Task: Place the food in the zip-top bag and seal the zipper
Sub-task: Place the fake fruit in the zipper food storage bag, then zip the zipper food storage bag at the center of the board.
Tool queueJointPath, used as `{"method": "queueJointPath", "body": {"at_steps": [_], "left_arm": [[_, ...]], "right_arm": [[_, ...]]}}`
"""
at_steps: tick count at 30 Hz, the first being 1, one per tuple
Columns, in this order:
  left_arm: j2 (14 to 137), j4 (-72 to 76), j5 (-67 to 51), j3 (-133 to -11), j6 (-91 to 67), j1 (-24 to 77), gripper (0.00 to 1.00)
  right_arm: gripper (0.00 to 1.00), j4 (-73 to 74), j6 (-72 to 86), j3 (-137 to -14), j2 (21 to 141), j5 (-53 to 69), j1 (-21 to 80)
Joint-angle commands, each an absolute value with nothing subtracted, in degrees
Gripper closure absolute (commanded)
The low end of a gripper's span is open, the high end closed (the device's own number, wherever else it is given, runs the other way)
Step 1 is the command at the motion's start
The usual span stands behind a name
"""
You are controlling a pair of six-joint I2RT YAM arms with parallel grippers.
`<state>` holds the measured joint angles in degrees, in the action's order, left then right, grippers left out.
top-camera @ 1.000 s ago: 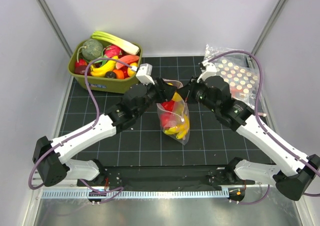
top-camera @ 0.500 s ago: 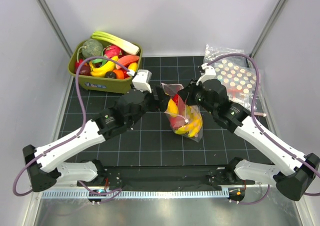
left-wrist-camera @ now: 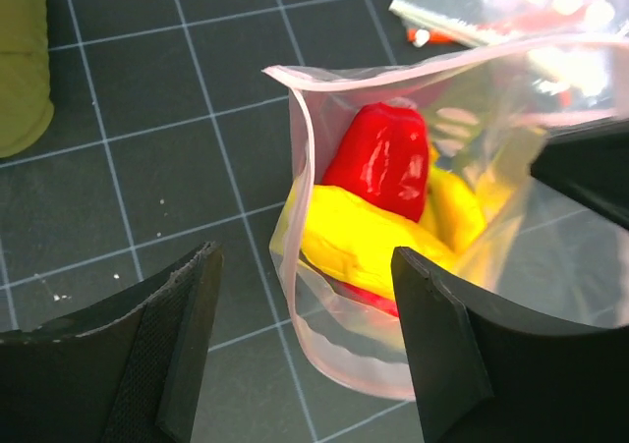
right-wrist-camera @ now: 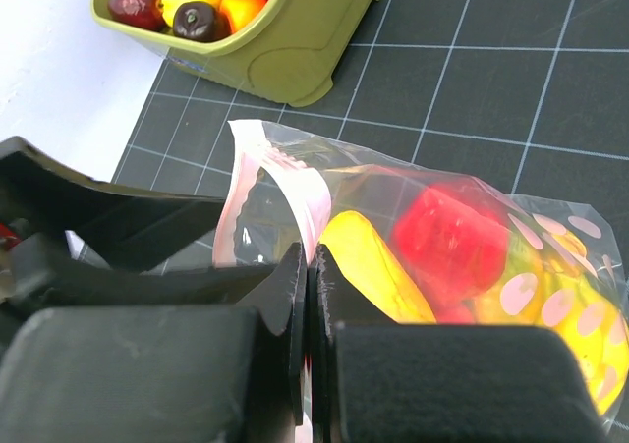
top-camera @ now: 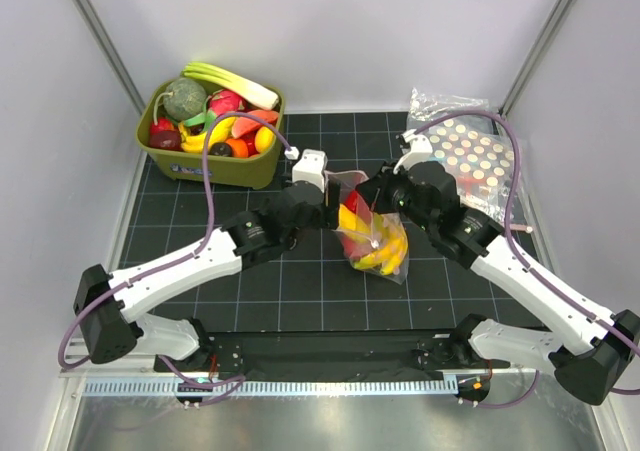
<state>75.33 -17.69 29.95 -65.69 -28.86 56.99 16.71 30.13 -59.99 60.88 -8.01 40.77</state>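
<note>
Between white walls (top-camera: pixel 400 31), black gridded mat (top-camera: pixel 290 291).

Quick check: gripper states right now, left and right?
Left gripper: open, holding nothing.
Right gripper: shut, pinching the zip-top bag by its mouth edge.

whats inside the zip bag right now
A red fruit and yellow bananas show through the open mouth of the bag. Anything beneath them is covered, so a third fruit cannot be confirmed.
</note>
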Motion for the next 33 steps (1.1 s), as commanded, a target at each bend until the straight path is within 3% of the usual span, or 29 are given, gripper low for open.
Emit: {"method": "queueJointPath", "body": {"at_steps": [1,3,4,9,12,16,33], "left_arm": [[75.32,-15.12,34.18,-67.5,-26.19,56.69,0.34],[75.41,-14.77,34.72,-67.15,-25.67,56.08,0.45],[75.15,-14.59,34.11,-66.97,-25.84,54.94,0.6],[72.43,-13.8,31.73,-64.52,-27.86,51.42,0.99],[70.15,-12.22,31.82,-62.5,-28.65,51.15,1.0],[69.61,-11.69,31.73,-61.61,-29.97,49.57,1.0],[69.17,-11.87,25.84,-60.47,-35.51,46.67,1.0]], "right_arm": [[0.99,13.44,28.74,-61.17,60.73,-5.89,41.22],[0.99,14.32,27.87,-61.78,61.52,-5.63,41.92],[0.99,14.5,27.6,-61.96,61.78,-5.63,42.18],[0.99,15.12,26.02,-62.67,63.45,-6.5,43.68],[0.95,14.68,24.79,-62.84,64.51,-5.28,44.47],[0.74,13.1,22.86,-62.05,64.25,-3.52,45.26],[0.27,3.43,19.6,-53.1,57.4,-6.77,45.26]]}}
